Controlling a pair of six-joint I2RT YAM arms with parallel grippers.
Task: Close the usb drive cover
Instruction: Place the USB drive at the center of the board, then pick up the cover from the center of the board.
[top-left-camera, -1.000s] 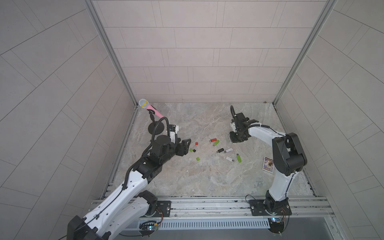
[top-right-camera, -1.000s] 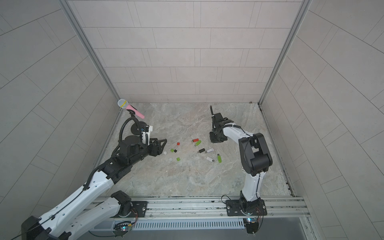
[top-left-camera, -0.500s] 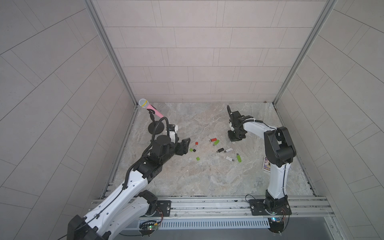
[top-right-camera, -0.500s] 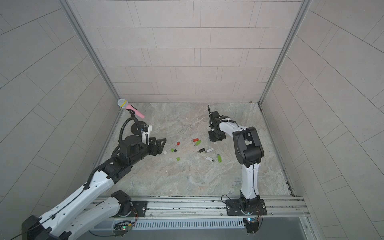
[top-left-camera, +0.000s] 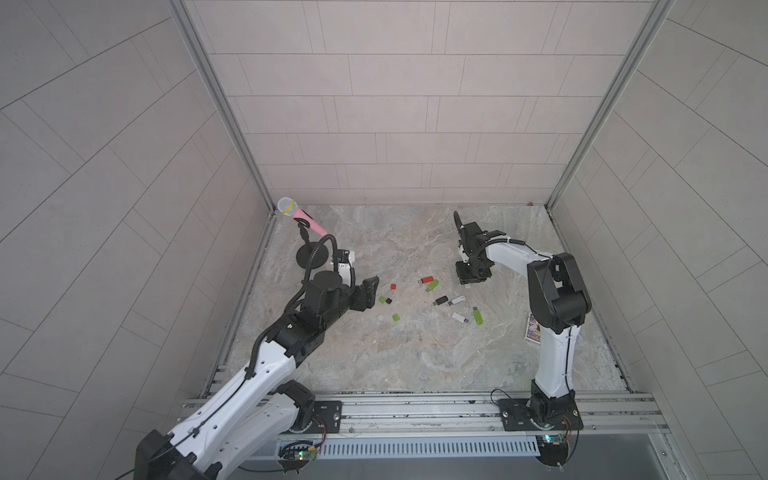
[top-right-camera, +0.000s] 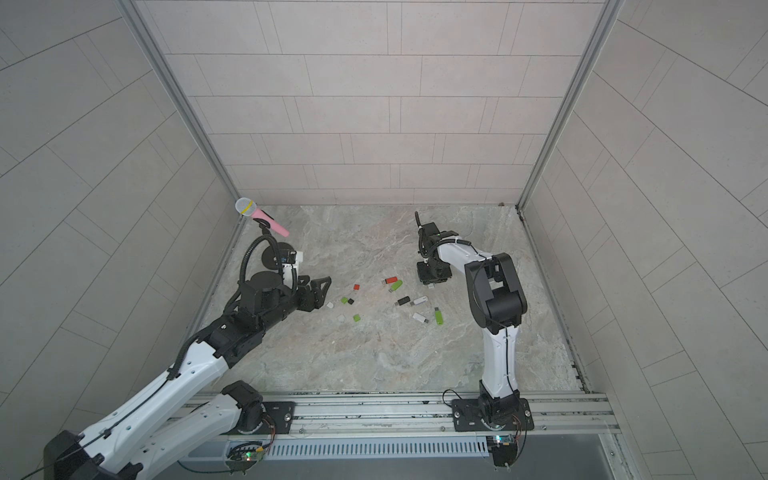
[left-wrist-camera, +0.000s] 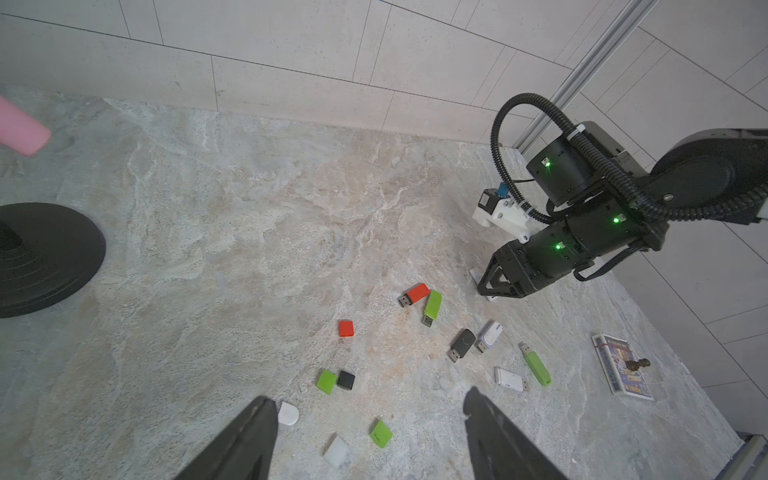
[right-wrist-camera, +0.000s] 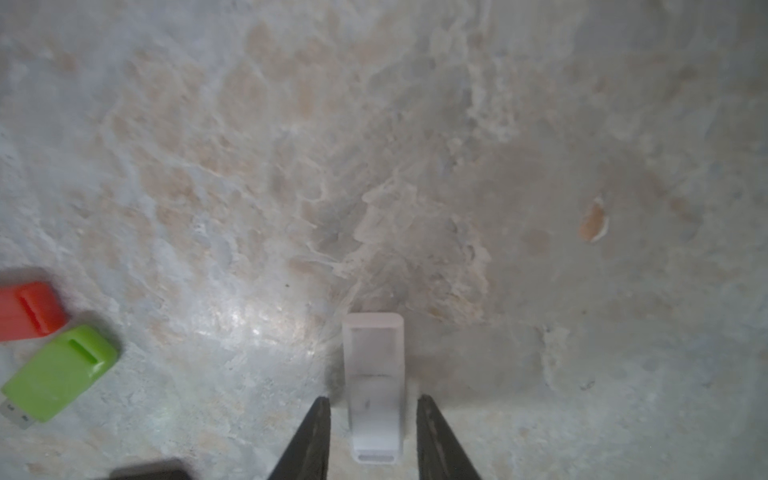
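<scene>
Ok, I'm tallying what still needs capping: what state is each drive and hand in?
Left hand: open, empty.
Right hand: open.
Lone white drive: between right hand's jaws, ungripped; cap state unclear.
Red drive: uncapped.
Short green drive: uncapped.
Black drive: uncapped.
White drive beside black: uncapped.
Long green drive: uncapped.
White drive beside long green: uncapped.

tabletop (top-left-camera: 415, 365) bare near the rail (top-left-camera: 415, 409) and along the back wall (top-left-camera: 395, 166). middle cluttered: loose caps (left-wrist-camera: 345, 328) just ahead of left gripper (left-wrist-camera: 369, 397), jaws wide; usb drives (top-left-camera: 441, 300) scattered mid-table. mic stand (top-left-camera: 311, 259) blocks far left corner. right gripper (right-wrist-camera: 372, 398) low, straddling white drive (right-wrist-camera: 374, 361), slim gap each side. booklet (top-left-camera: 533, 328) lies beside right arm (top-left-camera: 552, 361); open lane between drives and booklet.
</scene>
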